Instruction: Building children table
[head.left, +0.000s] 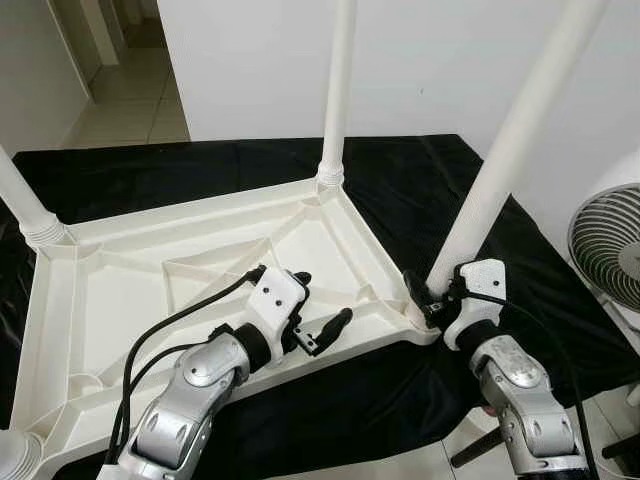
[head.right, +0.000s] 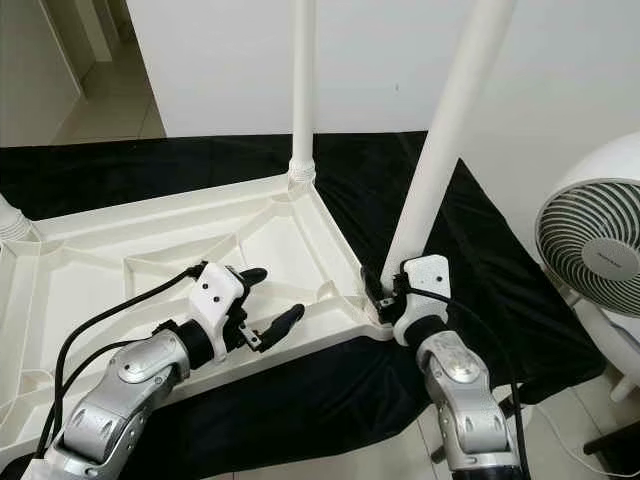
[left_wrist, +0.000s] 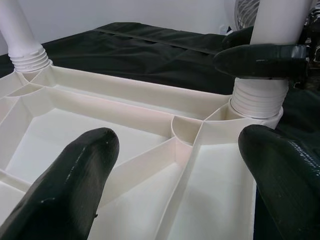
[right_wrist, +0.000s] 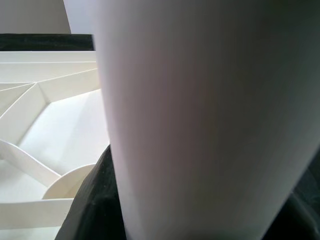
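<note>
Lying upside down on a black-draped desk (head.left: 560, 300), the white children's tabletop (head.left: 120, 300) shows its ribbed underside. Three legs stand in corner sockets: the far leg (head.left: 338, 90), the left leg (head.left: 20, 205) and the near right leg (head.left: 505, 150). At the near left corner a white rounded part (head.left: 15, 455) is visible at the frame edge; whether it is a fitted fourth leg cannot be told.

The right gripper (head.left: 432, 292) is at the base of the near right leg, its fingers closed around the leg just above the threaded collar, as the left wrist view confirms. The left gripper (head.left: 318, 305) hovers over the tabletop's near rim with fingers (left_wrist: 65, 185) spread wide, holding nothing.

Assessment: assembly appears well advanced. The near right leg is likely being seated or tightened. Remaining work probably includes confirming the fourth corner and turning the table upright. A white fan (head.right: 590, 240) stands just beside the desk on the right.
</note>
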